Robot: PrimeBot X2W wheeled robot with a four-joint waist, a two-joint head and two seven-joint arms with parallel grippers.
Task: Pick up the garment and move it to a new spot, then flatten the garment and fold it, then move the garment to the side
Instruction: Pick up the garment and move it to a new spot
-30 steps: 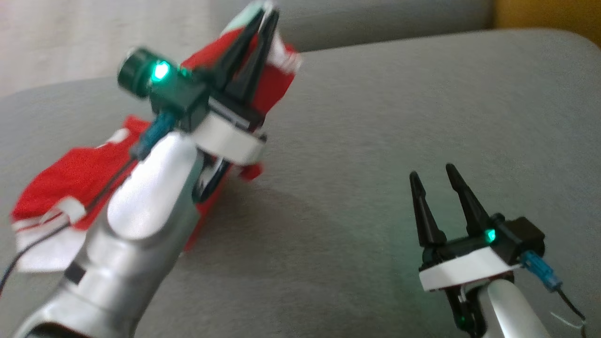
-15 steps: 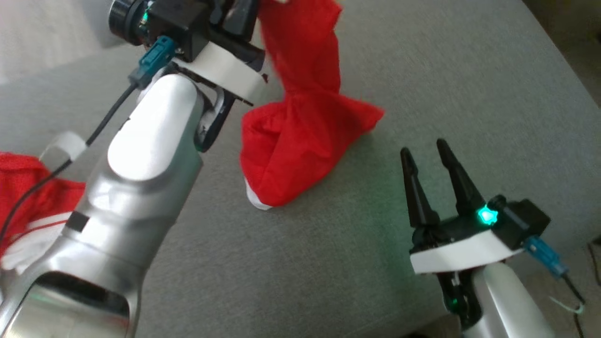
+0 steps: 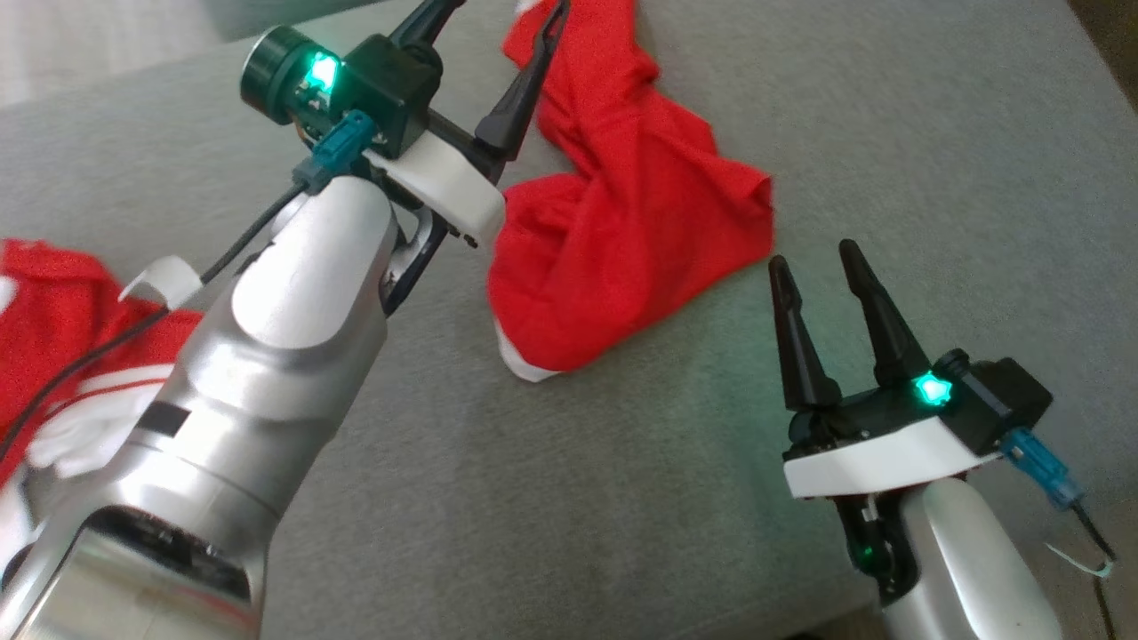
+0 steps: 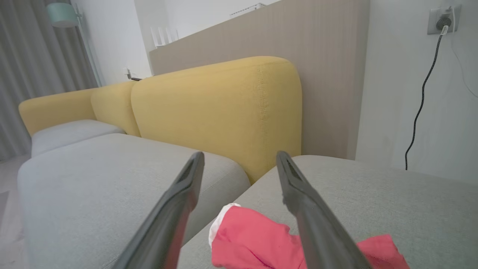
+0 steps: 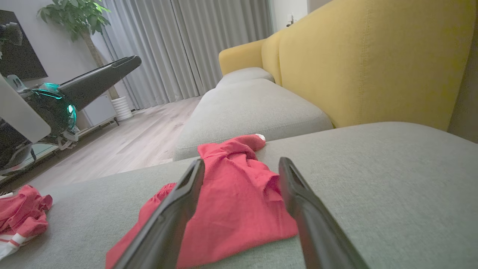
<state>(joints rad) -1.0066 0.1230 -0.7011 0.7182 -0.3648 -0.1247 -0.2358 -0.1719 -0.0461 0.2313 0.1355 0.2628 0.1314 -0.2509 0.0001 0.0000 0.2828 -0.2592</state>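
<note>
While my left gripper point(image 4: 239, 158) stands with its two fingers wide apart and holds nothing, the red garment point(image 3: 640, 231) lies crumpled on the grey sofa cushion point(image 3: 622, 498), with its far end just below these fingers. My right gripper point(image 3: 814, 256) is also spread and empty, near the right edge of the garment but not touching it. Another red and white garment point(image 3: 53, 302) lies at my far left.

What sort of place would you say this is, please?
Most likely a home living room: a yellow-backed, grey-seated sofa, floor-length grey curtains, and a potted plant.
</note>
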